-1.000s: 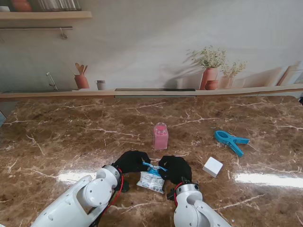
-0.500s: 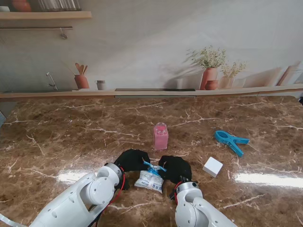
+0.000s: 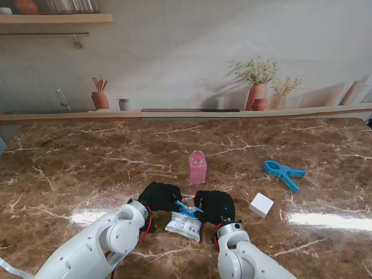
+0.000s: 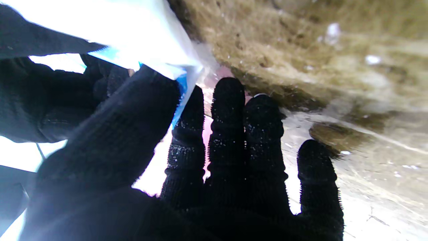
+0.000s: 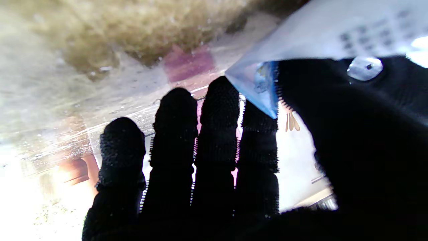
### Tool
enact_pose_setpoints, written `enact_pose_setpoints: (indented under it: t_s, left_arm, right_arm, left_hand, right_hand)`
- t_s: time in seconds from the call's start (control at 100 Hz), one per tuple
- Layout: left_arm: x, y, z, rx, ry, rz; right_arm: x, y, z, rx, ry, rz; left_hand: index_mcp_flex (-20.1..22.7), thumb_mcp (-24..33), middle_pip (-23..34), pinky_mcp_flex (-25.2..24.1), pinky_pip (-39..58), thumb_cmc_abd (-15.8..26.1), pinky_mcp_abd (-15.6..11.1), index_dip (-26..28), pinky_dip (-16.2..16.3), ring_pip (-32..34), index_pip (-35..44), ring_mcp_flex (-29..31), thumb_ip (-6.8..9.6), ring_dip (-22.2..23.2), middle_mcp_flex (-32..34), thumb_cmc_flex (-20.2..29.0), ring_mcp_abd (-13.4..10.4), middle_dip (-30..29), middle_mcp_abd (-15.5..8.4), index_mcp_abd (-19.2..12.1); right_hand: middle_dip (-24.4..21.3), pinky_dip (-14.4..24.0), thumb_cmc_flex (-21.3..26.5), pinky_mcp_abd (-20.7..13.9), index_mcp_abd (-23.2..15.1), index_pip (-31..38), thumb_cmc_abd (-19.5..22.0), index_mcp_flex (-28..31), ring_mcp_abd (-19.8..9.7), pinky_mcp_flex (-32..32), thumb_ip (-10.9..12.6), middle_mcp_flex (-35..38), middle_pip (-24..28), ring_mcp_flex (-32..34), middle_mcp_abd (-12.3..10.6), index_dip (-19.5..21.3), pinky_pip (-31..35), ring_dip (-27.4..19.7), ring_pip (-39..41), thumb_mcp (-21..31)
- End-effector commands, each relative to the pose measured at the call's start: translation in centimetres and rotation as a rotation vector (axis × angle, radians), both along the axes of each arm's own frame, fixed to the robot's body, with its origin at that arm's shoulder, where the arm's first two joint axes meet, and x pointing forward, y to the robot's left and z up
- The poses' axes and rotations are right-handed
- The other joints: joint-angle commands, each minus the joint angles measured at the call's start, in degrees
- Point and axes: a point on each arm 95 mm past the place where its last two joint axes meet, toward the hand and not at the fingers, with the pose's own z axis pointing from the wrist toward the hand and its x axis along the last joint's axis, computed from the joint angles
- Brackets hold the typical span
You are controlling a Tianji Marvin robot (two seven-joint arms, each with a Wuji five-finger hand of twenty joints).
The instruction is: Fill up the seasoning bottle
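Hands grip one packet (image 3: 185, 222) between them: left hand (image 3: 159, 196) and right hand (image 3: 214, 204) each pinch a top corner, palms down near me. Bottle (image 3: 197, 167), pink inside, stands just beyond; clip (image 3: 283, 173) and block (image 3: 261, 204) right.

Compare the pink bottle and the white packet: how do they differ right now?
The pink bottle stands upright on the table, untouched; the white packet is pinched at its blue top edge between the left hand and right hand. The bottle is rigid and pink, the packet soft and white with print. The bottle sits farther from me than the packet. Both are small.
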Motion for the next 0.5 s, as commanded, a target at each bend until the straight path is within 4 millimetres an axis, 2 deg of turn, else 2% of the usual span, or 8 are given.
enact_pose_setpoints:
  t_s: [0.0, 0.03, 0.06, 0.09, 0.16, 0.28, 0.36, 0.49]
  left_arm:
    - [-1.2, 1.8, -2.8, 0.044, 0.069, 0.031]
    - [-1.2, 1.8, -2.8, 0.034, 0.068, 0.036]
    - [-1.2, 1.8, -2.7, 0.022, 0.067, 0.042]
    - [-1.2, 1.8, -2.7, 0.011, 0.067, 0.048]
    - [-1.2, 1.8, -2.5, -0.002, 0.064, 0.054]
    - [-1.3, 1.9, -2.3, -0.025, 0.067, 0.060]
    - [-1.3, 2.0, -2.2, -0.044, 0.071, 0.060]
    - [-1.5, 2.1, -2.1, -0.089, 0.090, 0.065]
  right_arm:
    - [-0.6, -0.5, -0.9, 0.006, 0.042, -0.010]
    - [-0.7, -0.5, -0.8, 0.015, 0.044, -0.012]
    - [-0.7, -0.6, -0.6, 0.026, 0.046, -0.015]
    - [-0.7, -0.5, -0.4, 0.051, 0.051, -0.023]
    - [-0.8, -0.5, 0.1, 0.088, 0.055, -0.036]
    - [-1.0, -0.7, 1.2, 0.123, 0.052, -0.045]
    - [-1.1, -0.9, 1.8, 0.135, 0.038, -0.049]
    - [-1.3, -1.1, 2.7, 0.145, 0.011, -0.059]
  left_hand:
    - [-1.56, 0.86, 0.05, -0.65, -3.71, -1.41, 2.09, 1.19, -1.62, -11.06, 2.18, -2.59, 2.24, -1.29, -0.75, 0.36, 10.38, 0.19, 0.19, -3.04]
    - [-1.59, 0.76, -0.05, -0.83, -3.90, -1.39, 2.10, 1.18, -1.68, -11.17, 2.17, -2.73, 2.20, -1.29, -0.92, 0.35, 10.47, 0.19, 0.34, -2.95]
    - [-1.61, 0.67, -0.21, -0.94, -4.05, -1.19, 2.14, 1.12, -1.72, -11.38, 2.11, -2.95, 2.17, -1.34, -1.03, 0.35, 10.53, 0.13, 0.43, -2.93]
    - [-1.58, 0.55, -0.39, -1.13, -4.25, -1.13, 2.18, 0.98, -1.77, -11.58, 1.98, -3.06, 2.16, -1.40, -1.11, 0.45, 10.63, 0.05, 0.53, -2.68]
    - [-1.71, 0.16, -0.84, -1.50, -4.59, -0.89, 2.21, 0.61, -1.84, -12.07, 1.54, -3.63, 2.09, -1.58, -1.70, 0.09, 10.57, -0.26, 0.49, -2.61]
    - [-2.34, -2.88, -0.56, -2.64, -6.28, -0.19, 2.33, -0.77, -2.14, -14.00, -0.77, -5.45, 2.69, -2.56, -4.93, -1.06, 10.77, -3.18, 0.99, -1.84]
    - [-2.47, -5.25, -0.82, -3.93, -8.33, 0.68, 2.45, -3.23, -2.67, -16.78, -5.37, -7.72, 3.27, -4.56, -8.49, -3.28, 10.84, -13.46, 1.26, -0.22]
    - [-1.61, -4.37, -5.00, -5.73, -10.63, 3.45, 2.46, -6.24, -3.12, -19.80, -13.77, -10.39, 4.48, -6.60, -11.57, -8.12, 10.84, -18.80, 1.74, 2.69]
  right_hand:
    - [-2.65, -1.09, -1.55, -0.68, 2.28, -5.82, 0.24, -1.61, -1.41, -2.34, 0.89, -2.85, -2.63, -2.95, -0.54, -2.41, -2.74, -2.45, -3.87, 0.91]
    - [-5.57, -1.74, -4.58, -0.68, 3.88, -10.94, 3.47, -1.76, -1.20, -3.38, 3.56, -4.45, -4.20, -3.98, -0.16, -1.91, -4.55, -3.97, -6.46, 0.68]
    - [-10.38, -2.46, -7.80, -0.68, 5.22, -15.67, 7.35, -1.82, -0.99, -4.34, 7.72, -6.06, -4.54, -5.10, 0.16, -0.05, -6.33, -5.42, -8.76, 0.02]
    - [-11.82, -3.18, -8.48, -0.55, 6.04, -17.89, 8.89, -2.66, -0.65, -5.58, 9.11, -7.40, -5.60, -6.29, 0.51, 0.24, -8.16, -6.54, -10.84, -0.84]
    - [-14.65, -5.22, -10.95, -0.03, 7.05, -21.39, 12.51, -4.55, -0.20, -7.72, 9.93, -9.76, -8.07, -8.08, 1.01, -0.63, -13.12, -9.45, -15.56, -3.22]
    - [-18.03, -7.44, -11.93, 0.45, 7.52, -23.31, 14.53, -6.34, 0.44, -9.49, 10.58, -12.03, -11.14, -9.58, 1.64, -1.77, -18.80, -13.19, -21.73, -5.42]
    - [-19.49, -8.17, -12.22, 0.48, 7.54, -23.66, 15.15, -6.72, 0.64, -9.74, 10.75, -12.58, -12.48, -9.75, 1.84, -2.19, -20.55, -14.71, -24.22, -6.21]
    - [-20.13, -8.55, -12.31, 0.49, 7.51, -23.64, 15.79, -6.75, 0.77, -9.96, 10.95, -12.65, -12.87, -9.81, 1.92, -2.38, -21.39, -15.41, -25.42, -6.60]
